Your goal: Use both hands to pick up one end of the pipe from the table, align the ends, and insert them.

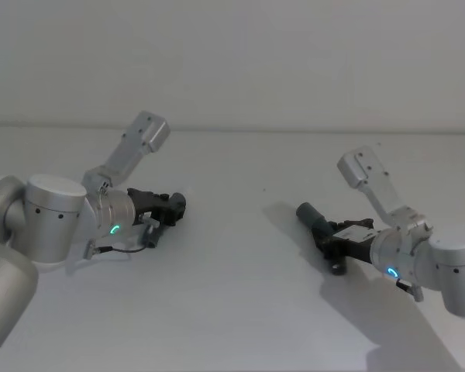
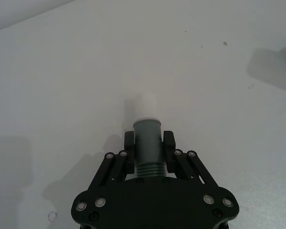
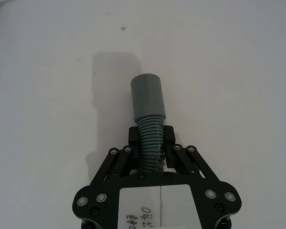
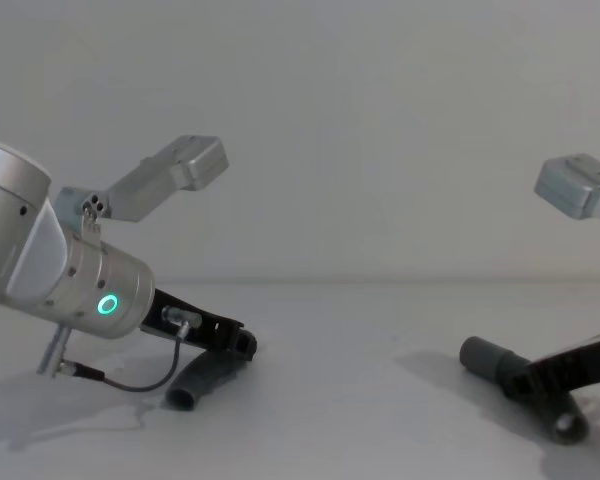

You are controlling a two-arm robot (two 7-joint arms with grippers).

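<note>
Black left gripper (image 2: 149, 143) clamps pale-tipped piece (image 2: 147, 128), tilted low | right gripper (image 3: 151, 137) clamps grey-sleeved piece (image 3: 148, 98), tilted low | well apart

Low over the table (image 1: 240, 310), the left gripper (image 2: 149, 145) clamps the white-tipped hose (image 2: 147, 128). The right gripper (image 3: 151, 139) clamps the grey-cuffed hose (image 3: 148, 98).

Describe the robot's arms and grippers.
Silver-grey cylindrical left arm, with a green glowing ring and thin black cable; matching right arm, with a bluish ring. The black angular left gripper and right gripper have silver-riveted linkages; the right one bears a white handwritten label.
</note>
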